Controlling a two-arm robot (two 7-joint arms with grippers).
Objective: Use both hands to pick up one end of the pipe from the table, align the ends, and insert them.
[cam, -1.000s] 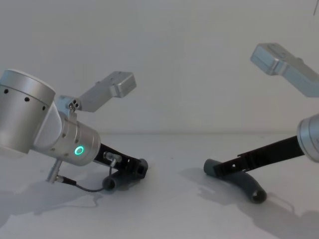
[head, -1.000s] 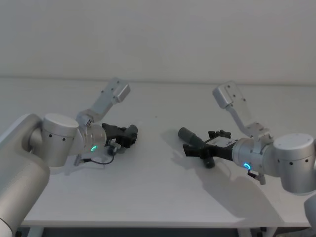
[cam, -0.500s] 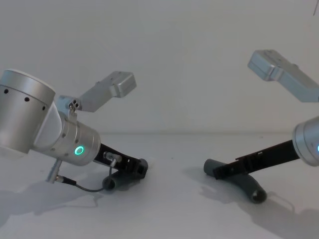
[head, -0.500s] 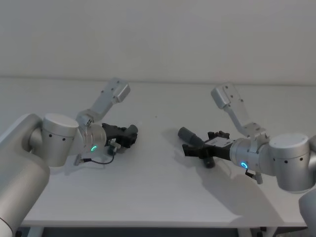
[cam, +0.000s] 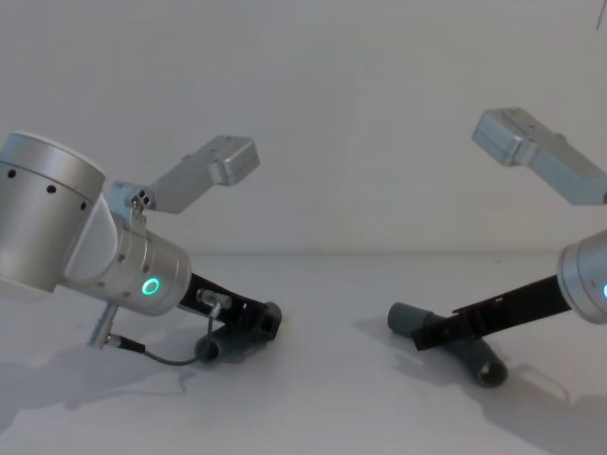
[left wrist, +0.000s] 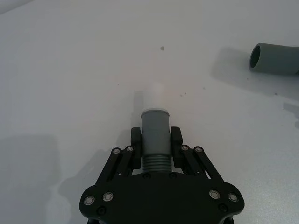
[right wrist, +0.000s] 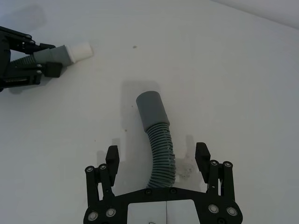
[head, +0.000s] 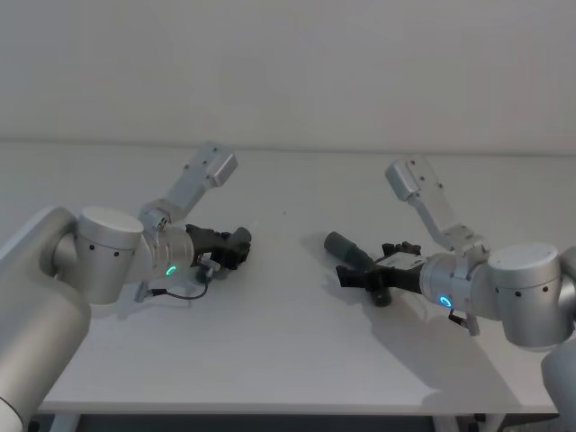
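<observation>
Wall: plain, pale grey-white and unmarked, rising straight behind the tabletop across the full width of the head and chest views.
Tabletop: wide, matte white-grey, flat, unmarked but for a few tiny dark specks.
Far edge: meets the wall in a soft, level line.
Front edge: runs along the bottom of the head view, with a thin dark strip below, too little to identify.
Light: soft and even, leaving faint, blurred shadows on the tabletop.

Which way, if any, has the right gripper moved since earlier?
Yes: in the chest view the right gripper has sunk toward the table, over the unmoved right hose piece, jaws open around it. The left gripper grips the left hose piece.
</observation>
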